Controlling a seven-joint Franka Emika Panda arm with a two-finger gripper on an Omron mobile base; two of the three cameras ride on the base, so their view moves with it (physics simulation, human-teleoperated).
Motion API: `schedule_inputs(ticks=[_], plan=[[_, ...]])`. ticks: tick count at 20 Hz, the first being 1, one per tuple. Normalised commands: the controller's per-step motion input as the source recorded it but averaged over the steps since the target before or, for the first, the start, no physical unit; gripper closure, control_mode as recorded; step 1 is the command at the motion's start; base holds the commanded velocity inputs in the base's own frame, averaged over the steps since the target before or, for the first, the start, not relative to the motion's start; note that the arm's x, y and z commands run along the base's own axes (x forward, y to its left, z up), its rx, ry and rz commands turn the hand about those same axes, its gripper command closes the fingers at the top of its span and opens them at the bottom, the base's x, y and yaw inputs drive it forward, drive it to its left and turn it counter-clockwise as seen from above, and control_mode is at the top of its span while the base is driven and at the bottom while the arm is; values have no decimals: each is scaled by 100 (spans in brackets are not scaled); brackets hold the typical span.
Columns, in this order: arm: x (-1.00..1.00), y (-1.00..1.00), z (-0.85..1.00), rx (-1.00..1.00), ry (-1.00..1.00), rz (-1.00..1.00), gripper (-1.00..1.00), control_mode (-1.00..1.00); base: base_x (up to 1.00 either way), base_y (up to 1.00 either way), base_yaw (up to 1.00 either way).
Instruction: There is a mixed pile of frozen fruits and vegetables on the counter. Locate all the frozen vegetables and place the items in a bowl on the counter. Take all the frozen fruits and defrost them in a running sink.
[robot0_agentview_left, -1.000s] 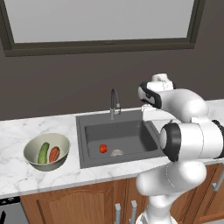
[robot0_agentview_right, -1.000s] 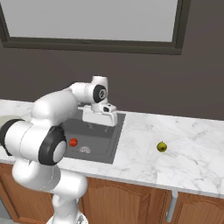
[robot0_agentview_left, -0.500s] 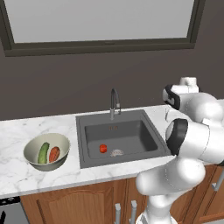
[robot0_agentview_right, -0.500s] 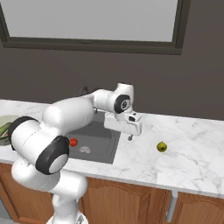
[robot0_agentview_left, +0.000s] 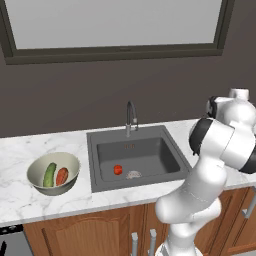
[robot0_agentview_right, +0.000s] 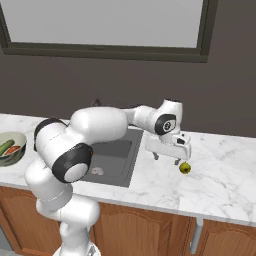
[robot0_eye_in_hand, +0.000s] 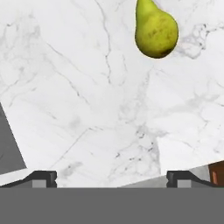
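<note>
Pear (robot0_eye_in_hand: 155, 31) beyond hand (robot0_eye_in_hand: 111, 178)

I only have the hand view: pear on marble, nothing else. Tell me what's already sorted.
Observer: The bowl on the counter holds the cucumber and the orange-red piece.
Operator: Report the sink.
Observer: The red fruit lies in the sink, near the drain.
Operator: Give me the hand's position.
Observer: The hand hangs open over the counter right of the sink, beside the pear, not touching it.
</note>
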Motion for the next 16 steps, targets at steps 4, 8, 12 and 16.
schedule_inputs(ticks=[4, 8, 12, 16], plan=[[41, -77, -20, 2, -4, 0, -100, -100, 0, 0, 0], [57, -49, -12, 8, 1, 7, -100, -100, 0, 0, 0], [49, -43, -10, 2, 0, 9, -100, -100, 0, 0, 0], [26, -28, -10, 0, 0, 5, -100, -100, 0, 0, 0]])
